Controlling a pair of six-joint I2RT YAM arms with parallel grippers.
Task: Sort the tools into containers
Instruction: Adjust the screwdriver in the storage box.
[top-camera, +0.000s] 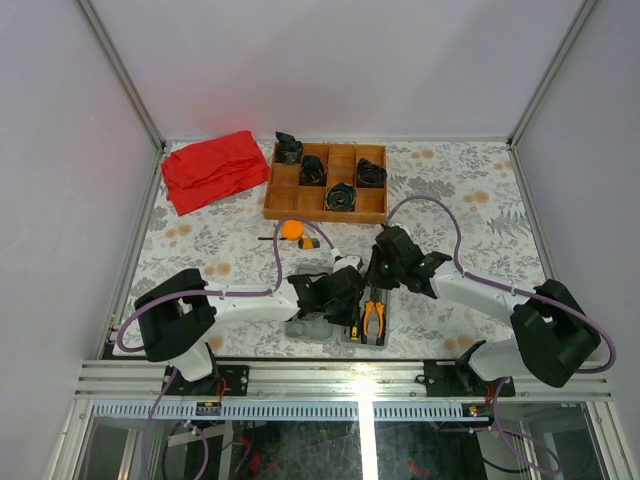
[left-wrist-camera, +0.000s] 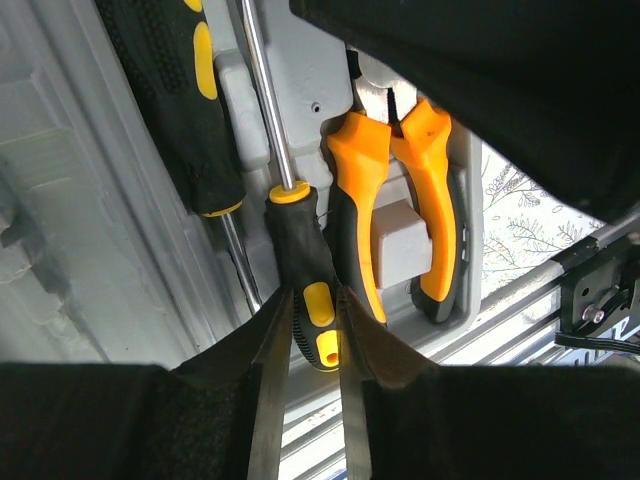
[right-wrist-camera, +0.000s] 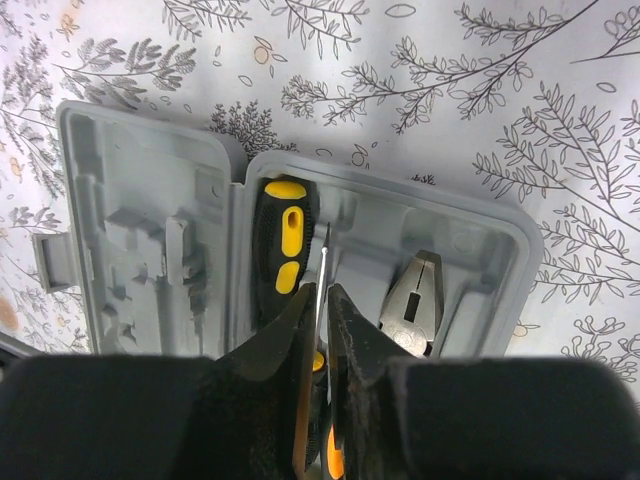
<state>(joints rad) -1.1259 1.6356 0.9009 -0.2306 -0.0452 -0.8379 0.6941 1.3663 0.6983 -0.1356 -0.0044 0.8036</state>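
Observation:
The grey tool case (top-camera: 305, 328) lies open at the near edge between the arms. In it lie the orange-handled pliers (top-camera: 375, 318) and a black-and-yellow screwdriver (right-wrist-camera: 283, 245). My left gripper (left-wrist-camera: 313, 300) is shut on the handle of a second black-and-yellow screwdriver (left-wrist-camera: 305, 275), beside the pliers' handles (left-wrist-camera: 400, 190). My right gripper (right-wrist-camera: 322, 290) is closing on that same screwdriver's thin shaft (right-wrist-camera: 324, 255), over the case (right-wrist-camera: 140, 230), next to the pliers' head (right-wrist-camera: 415, 300). The round orange tape measure (top-camera: 292, 229) and a small yellow-grey piece (top-camera: 312, 242) lie on the cloth behind the case.
A brown wooden compartment tray (top-camera: 283, 180) with black coiled bundles stands at the back centre. A red cloth (top-camera: 213, 168) lies at the back left. The table's front rail (top-camera: 350, 375) runs just below the case.

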